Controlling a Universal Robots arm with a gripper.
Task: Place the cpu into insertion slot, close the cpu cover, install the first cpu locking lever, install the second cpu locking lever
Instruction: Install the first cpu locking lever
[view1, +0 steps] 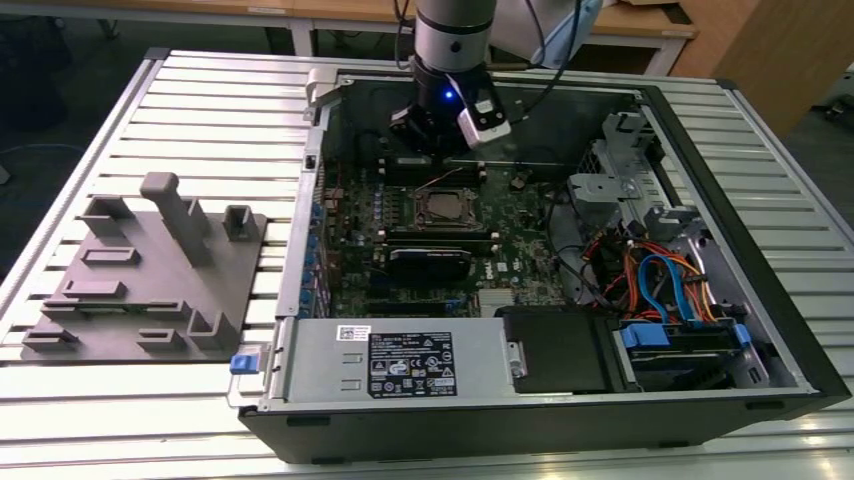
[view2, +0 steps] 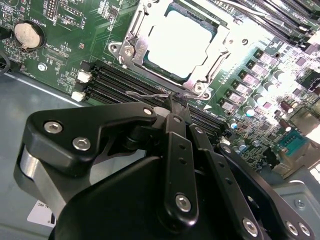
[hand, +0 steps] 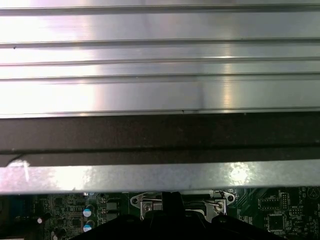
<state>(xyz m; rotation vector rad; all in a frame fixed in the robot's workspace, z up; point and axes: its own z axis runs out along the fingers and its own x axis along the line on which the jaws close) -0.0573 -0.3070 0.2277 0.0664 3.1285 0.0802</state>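
The cpu (view2: 177, 42) lies flat in the insertion slot (view2: 131, 47), its silver top bright. The cpu cover (view2: 216, 56) is folded down around it as a metal frame. In the second wrist view my gripper (view2: 175, 106) is shut, its black fingers (view2: 172, 135) pressed together. Their tip touches a thin wire locking lever (view2: 147, 94) at the socket's edge beside the memory slots. In the exterior view the gripper (view1: 433, 152) hangs just beyond the far side of the socket (view1: 445, 208), inside the open computer case. A strip of the socket frame (hand: 145, 202) appears in the first wrist view.
The case wall (hand: 160, 135) stands close behind the gripper. Long black memory slots (view2: 112, 82) and a coin battery (view2: 26, 35) flank the socket. A black card (view1: 427, 262), power supply (view1: 400, 360) and cabled drive cage (view1: 667, 290) fill the case. A grey fixture tray (view1: 147, 270) lies on the exterior view's left.
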